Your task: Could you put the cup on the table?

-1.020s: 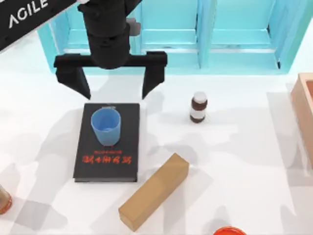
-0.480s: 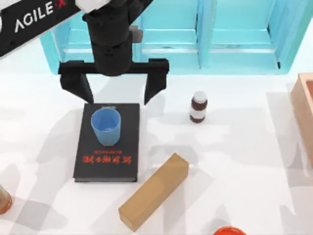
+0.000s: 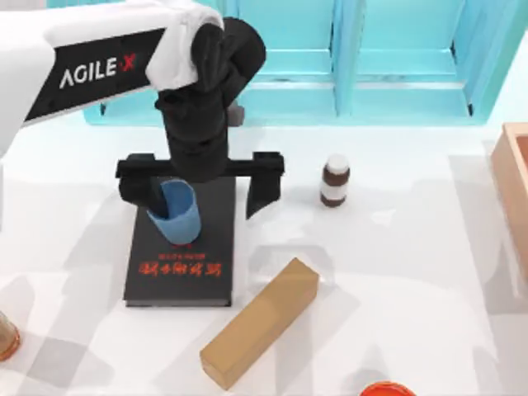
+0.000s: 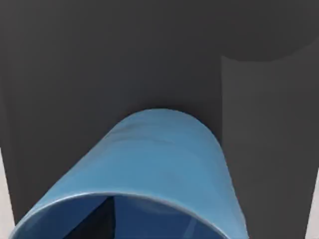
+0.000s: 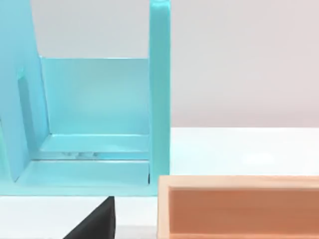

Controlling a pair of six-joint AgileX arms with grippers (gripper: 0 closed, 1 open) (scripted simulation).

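Note:
The light-blue cup [image 3: 180,216] stands tipped slightly to the left on a black book [image 3: 177,276] lying on the white table [image 3: 396,272]. My left gripper [image 3: 200,191] is open and lowered over the book's far end, one finger in the cup's mouth. That finger [image 3: 139,188] sits at the cup's left rim; the other finger [image 3: 262,183] is well clear on the right. In the left wrist view the cup [image 4: 159,169] is very close, with the book [image 4: 99,64] behind it. A black tip of my right gripper [image 5: 97,224] shows in the right wrist view; that arm is parked off to the right.
A brown bottle with a white cap [image 3: 335,181] stands right of the book. A cardboard box [image 3: 260,322] lies diagonally at the book's front right. The turquoise shelf unit [image 3: 371,66] lines the back edge, and a wooden box [image 3: 513,181] sits at the right edge.
My left gripper has come forward and down from behind the book, and one of its open fingers is now in the cup's mouth. The cup has tipped slightly to the left.

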